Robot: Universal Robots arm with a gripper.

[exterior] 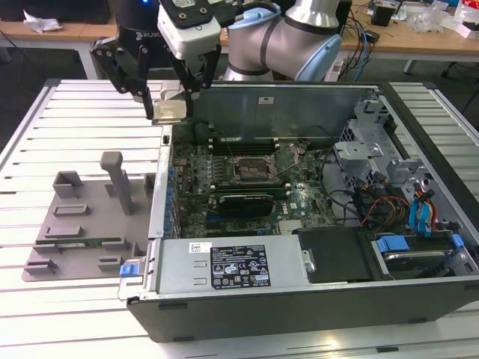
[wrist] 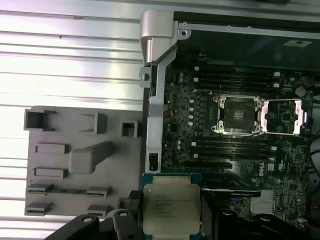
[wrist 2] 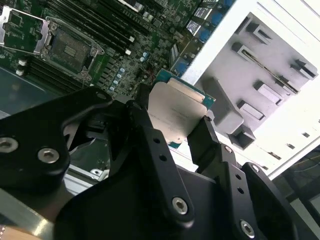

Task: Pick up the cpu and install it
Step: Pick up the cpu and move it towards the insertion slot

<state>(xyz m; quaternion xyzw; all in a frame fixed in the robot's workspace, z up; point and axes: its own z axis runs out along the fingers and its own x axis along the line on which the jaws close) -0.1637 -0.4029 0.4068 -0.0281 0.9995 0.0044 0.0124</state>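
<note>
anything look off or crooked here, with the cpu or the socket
Nothing stands out. The cpu sits flat and square in the pincer, held above the edge of the case. The socket lies open with its bracket swung aside. No damage shows.

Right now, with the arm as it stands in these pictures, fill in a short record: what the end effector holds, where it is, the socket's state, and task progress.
end effector: shut on the cpu
cpu position: in the air, near the computer case wall on the exterior view's left
socket: empty, bracket swung open
progress: cpu picked up, not yet installed
</note>
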